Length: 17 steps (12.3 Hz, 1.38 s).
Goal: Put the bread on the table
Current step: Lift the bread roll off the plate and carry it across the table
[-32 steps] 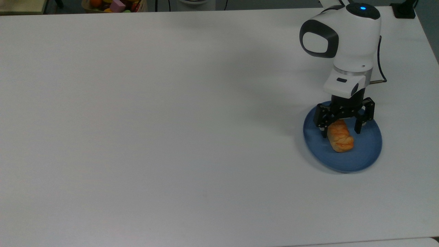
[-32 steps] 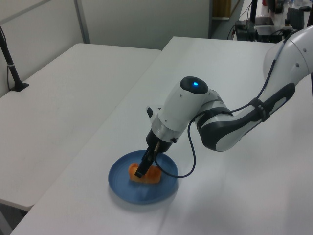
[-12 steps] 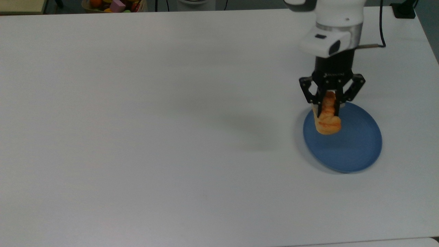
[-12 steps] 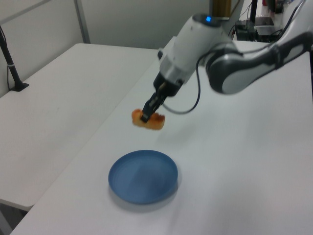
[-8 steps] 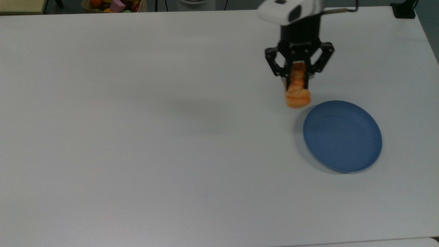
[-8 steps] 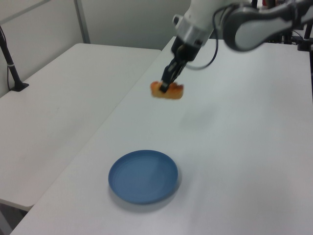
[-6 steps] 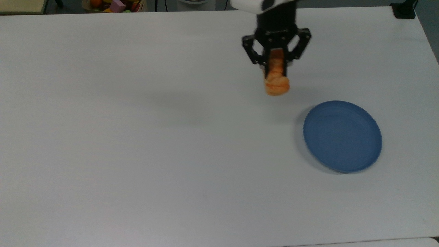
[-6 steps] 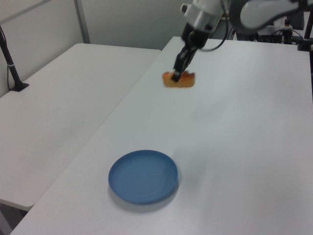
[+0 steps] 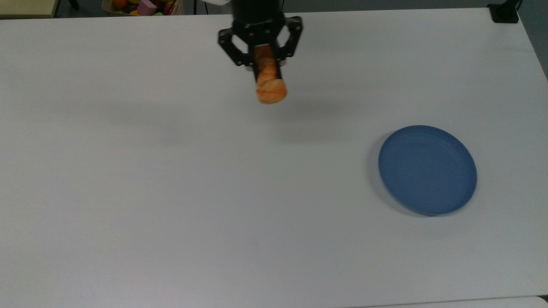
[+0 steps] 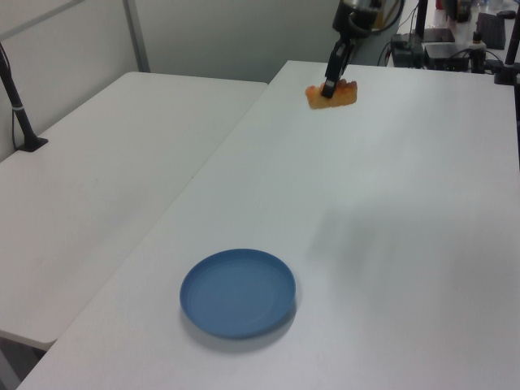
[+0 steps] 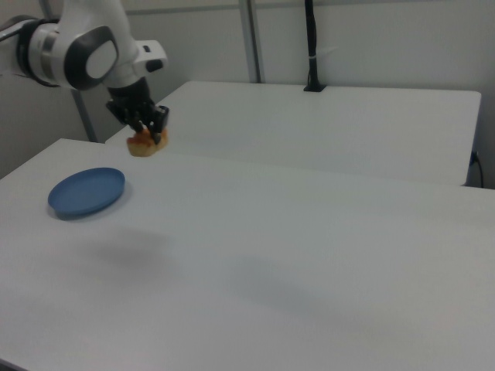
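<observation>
Jaws narrow, clamped on the middle of the bread (image 9: 269, 80), gripper (image 9: 261, 60) near the far edge of the table (image 9: 171, 179) in the top view. Bread carried in the air, clear of the tabletop (faint shadow on the surface well below it in the left view). Long axis running across the black fingers (image 9: 256, 70), one end toward the top view's bottom; about level in the left view (image 10: 331, 95). Wide open white surface toward the top view's left and bottom. Blue plate (image 9: 428, 170) well apart toward the top view's lower right, nothing in it. Beyond the far edge, a container of colourful objects (image 9: 143, 6).
</observation>
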Tool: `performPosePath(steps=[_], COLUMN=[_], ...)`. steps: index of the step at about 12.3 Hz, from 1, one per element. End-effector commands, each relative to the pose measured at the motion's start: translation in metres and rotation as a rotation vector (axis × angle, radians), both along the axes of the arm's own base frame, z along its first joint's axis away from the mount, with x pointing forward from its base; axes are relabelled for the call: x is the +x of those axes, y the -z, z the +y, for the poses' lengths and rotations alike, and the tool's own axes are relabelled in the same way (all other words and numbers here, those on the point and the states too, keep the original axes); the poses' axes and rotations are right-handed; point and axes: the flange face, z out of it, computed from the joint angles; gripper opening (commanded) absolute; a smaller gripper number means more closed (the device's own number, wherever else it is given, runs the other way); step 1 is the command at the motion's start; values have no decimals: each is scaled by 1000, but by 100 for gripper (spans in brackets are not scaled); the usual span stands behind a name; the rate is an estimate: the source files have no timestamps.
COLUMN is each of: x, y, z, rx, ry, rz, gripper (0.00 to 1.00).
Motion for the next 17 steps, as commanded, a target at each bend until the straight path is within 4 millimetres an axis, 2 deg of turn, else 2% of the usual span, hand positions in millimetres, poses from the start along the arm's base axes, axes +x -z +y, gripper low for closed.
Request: performPosePath(steps=[1, 3, 4, 5, 9, 10, 13, 15, 17], x=[10, 33, 43, 55, 93, 104, 119, 128, 136], y=[15, 41, 45, 54, 104, 116, 144, 179, 207], z=[-72, -124, -140, -165, -240, -256, -296, -331, -348], rx=[-21, -42, -52, -61, -101, -105, -114, -142, -154], ry=[-45, -37, -33, -8, 34, 48, 83, 115, 102], rz=[-2, 5, -17, -49, -139, -145, -174, -214, -227], gripper=[38, 38, 38, 38, 38, 38, 38, 39, 39])
